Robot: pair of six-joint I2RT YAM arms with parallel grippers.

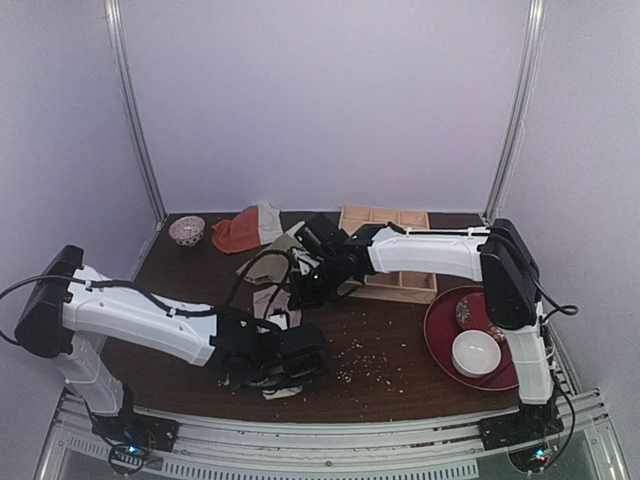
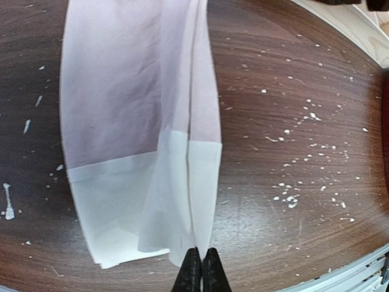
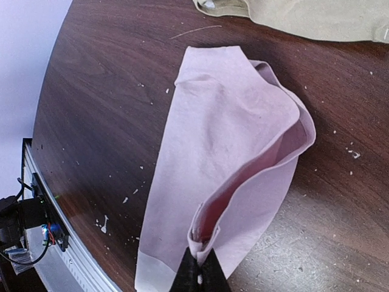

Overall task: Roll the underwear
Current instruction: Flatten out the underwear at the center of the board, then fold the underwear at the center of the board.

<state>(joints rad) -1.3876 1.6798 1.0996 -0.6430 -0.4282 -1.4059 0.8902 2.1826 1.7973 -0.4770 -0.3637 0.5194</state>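
The mauve-pink underwear [image 2: 121, 103] lies folded lengthwise on the dark wooden table, its white waistband [image 2: 121, 201] towards the near edge. My left gripper [image 2: 201, 258] is shut on the waistband's right-hand fold, which rises up to the fingertips. My right gripper [image 3: 199, 267] is shut on a raised fold of the pink fabric [image 3: 225, 134] at the far end, so the cloth opens into a loop. In the top view the underwear [image 1: 272, 305] is mostly hidden between the left gripper [image 1: 270, 370] and the right gripper [image 1: 305, 290].
An olive-green cloth [image 1: 270, 262] lies just behind the underwear and also shows in the right wrist view [image 3: 316, 18]. An orange-red and white cloth [image 1: 245, 230] and a small bowl [image 1: 187, 230] sit at the back left. A wooden compartment box [image 1: 385, 255] and a red tray [image 1: 440, 340] with bowls are on the right. Crumbs dot the table.
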